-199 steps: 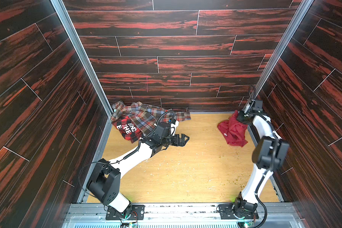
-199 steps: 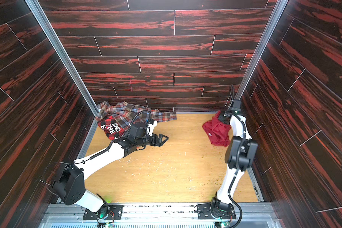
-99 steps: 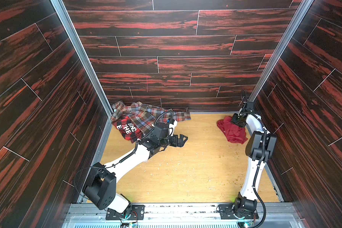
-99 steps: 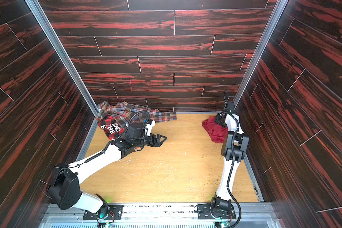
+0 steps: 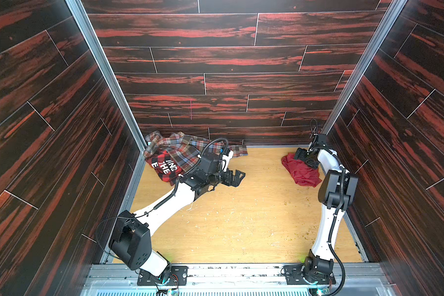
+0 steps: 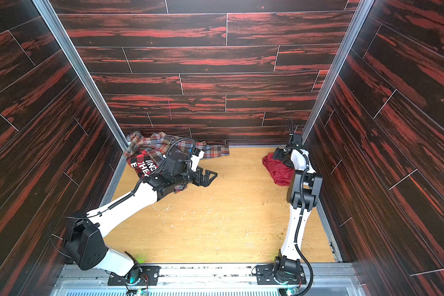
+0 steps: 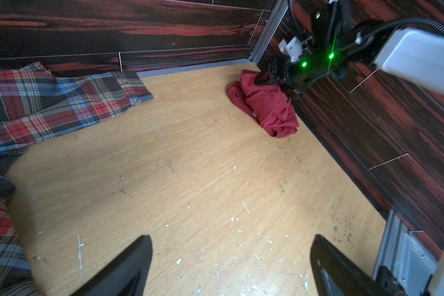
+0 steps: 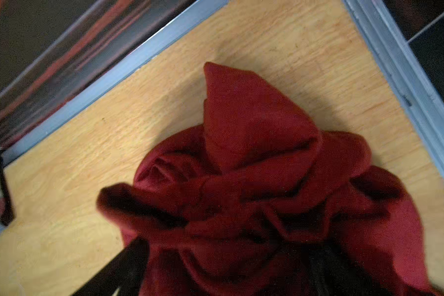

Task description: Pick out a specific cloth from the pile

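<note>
left arm point(image 5: 164, 208), right arm point(image 5: 324, 230): white shells, black joints, corrugated black cable point(image 5: 166, 196) down each. left gripper point(image 5: 239, 177) all black. Green LEDs point(image 7: 304, 64) on right wrist.

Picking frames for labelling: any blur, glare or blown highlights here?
In both top views: sharp, light sheen on the dark red-grained wall planks. Left wrist view: black left gripper looks soft-edged; the right arm's white link is washed out, its green lights flare. Right wrist view: soft, grainy; the crumpled dark-red cloth loses its nearest folds to shadow.
</note>
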You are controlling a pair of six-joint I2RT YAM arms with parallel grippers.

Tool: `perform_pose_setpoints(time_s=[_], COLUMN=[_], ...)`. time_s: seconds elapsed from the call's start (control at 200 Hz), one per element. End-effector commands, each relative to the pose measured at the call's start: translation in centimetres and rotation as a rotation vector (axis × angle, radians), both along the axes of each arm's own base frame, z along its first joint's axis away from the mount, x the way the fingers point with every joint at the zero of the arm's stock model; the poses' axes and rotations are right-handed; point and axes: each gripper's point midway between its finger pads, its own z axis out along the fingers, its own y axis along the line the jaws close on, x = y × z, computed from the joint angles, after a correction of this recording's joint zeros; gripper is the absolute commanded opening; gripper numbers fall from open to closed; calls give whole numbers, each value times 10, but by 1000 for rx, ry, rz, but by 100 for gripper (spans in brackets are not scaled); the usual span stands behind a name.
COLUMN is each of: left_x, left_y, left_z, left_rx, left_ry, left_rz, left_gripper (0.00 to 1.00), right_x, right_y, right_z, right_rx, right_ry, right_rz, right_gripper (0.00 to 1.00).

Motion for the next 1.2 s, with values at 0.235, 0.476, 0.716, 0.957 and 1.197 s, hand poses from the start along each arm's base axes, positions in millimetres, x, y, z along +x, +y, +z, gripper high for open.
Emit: perform_pose_setpoints(time_s=[0.235,0.476,0.716,0.957,1.197], left_x=[8,4,2,12,-9], left_y=[26,48,86,242,312], left_z=[30,49,56,15,-72], left_rx=[23,50,51,330,805], left_ry=[-123,-160,-207,-184,-278], left_rz=[46,98,254,829,983], left_gripper=[99,99,99,99,99], right_x=[-15,-20,-41,-125,-232], right_y=[-1,14,26,47,33], right_z=[116,156,189,216,151], right_rx=[-77,-13,-2,-75,-342], right_ry=[-167,-266,-325,-701,-880], right_rz=[13,46,90,149,66], right_gripper=[99,99,99,99,99])
